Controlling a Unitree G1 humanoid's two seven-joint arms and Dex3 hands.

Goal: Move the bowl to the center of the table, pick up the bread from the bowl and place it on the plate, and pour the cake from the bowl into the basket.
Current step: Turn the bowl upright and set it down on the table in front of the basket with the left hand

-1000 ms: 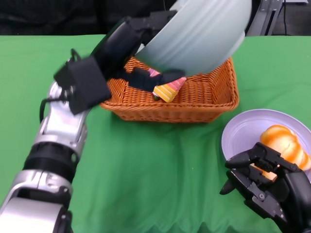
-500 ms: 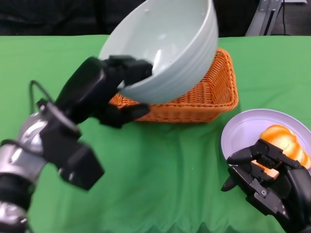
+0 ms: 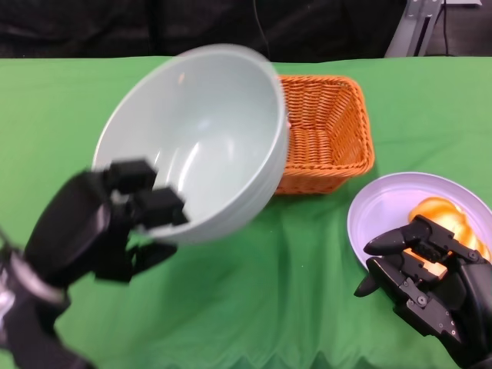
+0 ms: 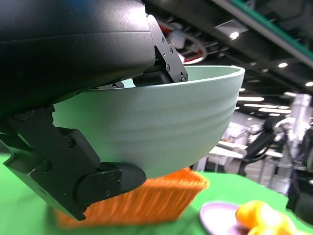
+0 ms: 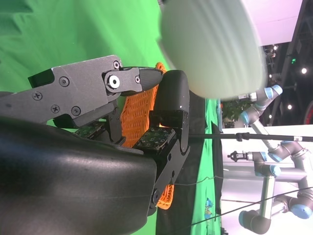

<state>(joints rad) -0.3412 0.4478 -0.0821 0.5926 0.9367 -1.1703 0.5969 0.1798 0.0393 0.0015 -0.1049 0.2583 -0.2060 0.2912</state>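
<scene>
Pale-green bowl (image 3: 201, 142) gripped by left hand (image 3: 100, 223) at 9 o'clock of basket (image 3: 323, 131); right hand (image 3: 427, 280) empty, fingers closed.

Left robot hand (image 3: 115, 223) raised, fingers clamped on a rim; right robot hand (image 3: 423, 288) low, loosely curled, empty.

Bright even light, left hand (image 3: 115, 223) motion-blurred, wrist backgrounds soft

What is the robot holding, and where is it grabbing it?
Its left hand holds the pale green bowl by the rim; the right hand holds nothing.
</scene>
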